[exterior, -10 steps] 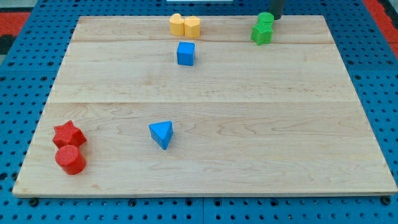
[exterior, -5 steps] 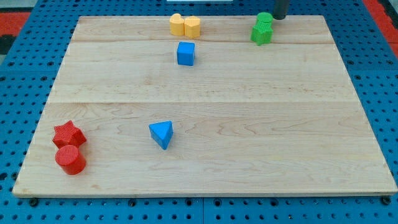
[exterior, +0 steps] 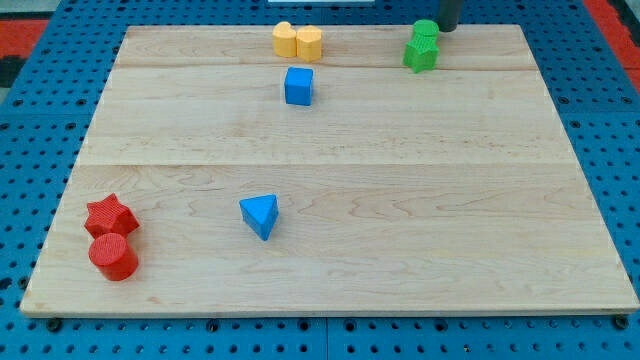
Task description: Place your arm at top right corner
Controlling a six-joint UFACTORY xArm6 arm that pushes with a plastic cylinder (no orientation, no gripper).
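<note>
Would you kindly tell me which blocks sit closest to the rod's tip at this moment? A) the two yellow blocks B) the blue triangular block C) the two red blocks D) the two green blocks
D: my tip is at the view's top edge, just to the right of the green blocks; the other blocks lie farther left or lower.

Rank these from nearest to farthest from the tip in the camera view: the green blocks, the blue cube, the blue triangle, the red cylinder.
Measured from my tip at the view's top right:
1. Green blocks, just left of and below it.
2. Blue cube, upper middle.
3. Blue triangle, lower left of centre.
4. Red cylinder, bottom left corner.
</note>
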